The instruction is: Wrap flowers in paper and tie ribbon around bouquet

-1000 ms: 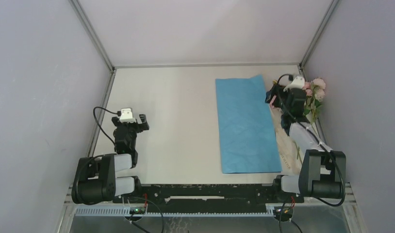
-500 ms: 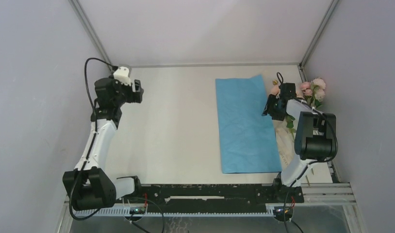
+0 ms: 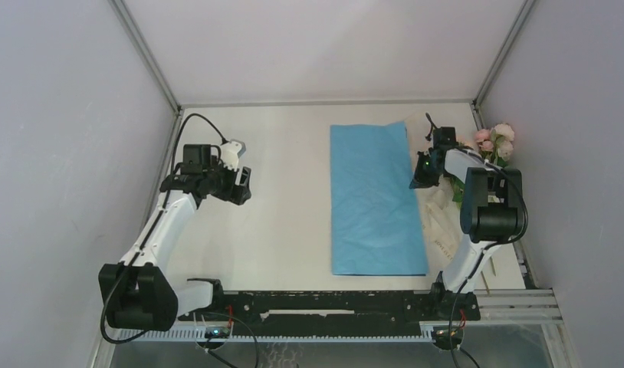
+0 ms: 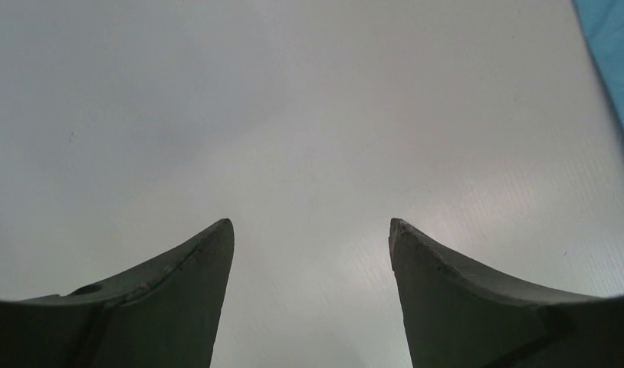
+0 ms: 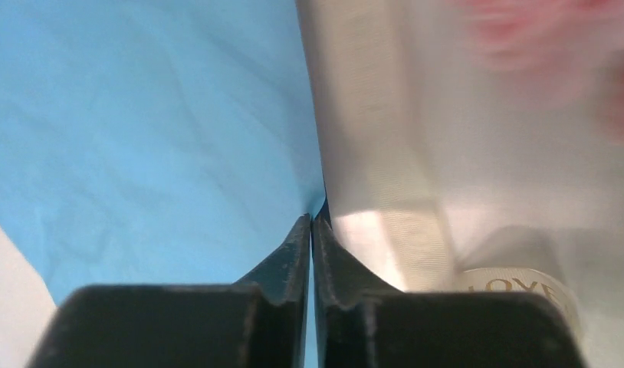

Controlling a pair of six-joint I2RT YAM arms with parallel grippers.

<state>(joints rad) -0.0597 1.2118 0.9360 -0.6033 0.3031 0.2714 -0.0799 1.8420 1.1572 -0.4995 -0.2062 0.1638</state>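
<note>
Right gripper jaws pressed together with a hairline gap, pinching the right edge of the paper. Cream ribbon runs just right of that edge, "LOVE" printed on it. Flowers farther right, blurred pink.

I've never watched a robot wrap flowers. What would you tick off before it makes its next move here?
1. Right gripper has hold of the paper: ok, jaws closed together at its right edge.
2. Left gripper free to help: ok, open over the bare table, holding nothing.
3. Paper lying flat: ok, light-blue side up, only lightly creased.
4. Flowers on the paper: not ok, they lie off to its right.
5. Ribbon clear of the paper: cannot tell; it lies right beside the pinched edge.
</note>
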